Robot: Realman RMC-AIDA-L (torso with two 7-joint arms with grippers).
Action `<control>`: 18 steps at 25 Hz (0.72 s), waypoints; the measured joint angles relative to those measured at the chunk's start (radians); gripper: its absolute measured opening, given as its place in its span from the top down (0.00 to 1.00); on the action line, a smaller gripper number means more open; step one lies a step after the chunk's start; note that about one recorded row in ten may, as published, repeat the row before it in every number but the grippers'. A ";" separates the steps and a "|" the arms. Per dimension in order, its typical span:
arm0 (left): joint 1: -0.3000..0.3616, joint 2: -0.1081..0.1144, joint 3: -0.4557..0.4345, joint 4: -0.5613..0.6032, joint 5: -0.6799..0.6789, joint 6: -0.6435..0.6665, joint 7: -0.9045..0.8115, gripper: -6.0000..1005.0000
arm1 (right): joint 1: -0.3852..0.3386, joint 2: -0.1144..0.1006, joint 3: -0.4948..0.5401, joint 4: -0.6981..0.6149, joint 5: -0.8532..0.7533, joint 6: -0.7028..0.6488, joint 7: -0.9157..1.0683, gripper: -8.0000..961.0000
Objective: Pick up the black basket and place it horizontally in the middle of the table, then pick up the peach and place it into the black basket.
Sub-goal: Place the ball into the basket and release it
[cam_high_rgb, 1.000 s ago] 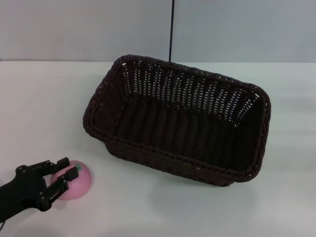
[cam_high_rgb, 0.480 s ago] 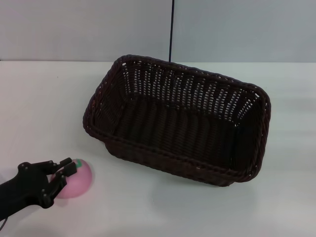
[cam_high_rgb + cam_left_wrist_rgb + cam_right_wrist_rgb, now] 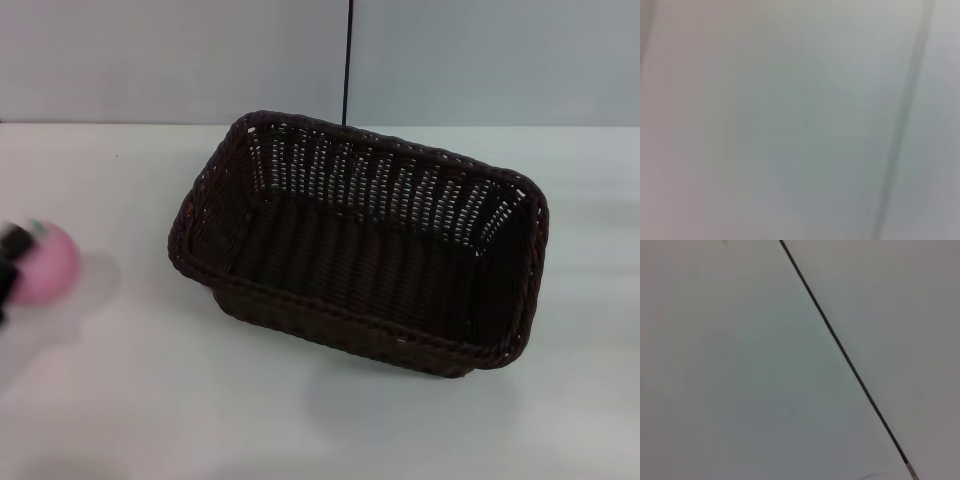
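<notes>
Fingers of left arm at frame's left edge, gripping peach off table.

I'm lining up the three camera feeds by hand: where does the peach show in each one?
Head view: the peach sits at the far left edge, above the table, left of the black basket, with the left end effector against it.
Left wrist view: not in it.
Right wrist view: not in it.
Shared landmark: a thin dark line appears in the head and right wrist views.
</notes>
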 joint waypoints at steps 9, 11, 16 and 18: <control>-0.145 -0.005 -0.114 -0.207 -0.043 0.077 0.083 0.93 | -0.004 0.000 0.001 0.005 0.000 0.000 -0.001 0.43; -0.193 -0.007 -0.097 -0.257 -0.034 0.062 0.112 0.93 | -0.004 0.000 0.001 0.006 0.000 0.000 -0.001 0.43; -0.294 -0.013 0.010 -0.322 -0.018 0.028 0.126 0.93 | -0.008 0.000 0.001 0.013 0.000 0.000 -0.002 0.43; -0.325 -0.013 0.083 -0.330 -0.018 0.004 0.130 0.92 | -0.010 0.000 0.001 0.015 0.000 0.000 -0.002 0.43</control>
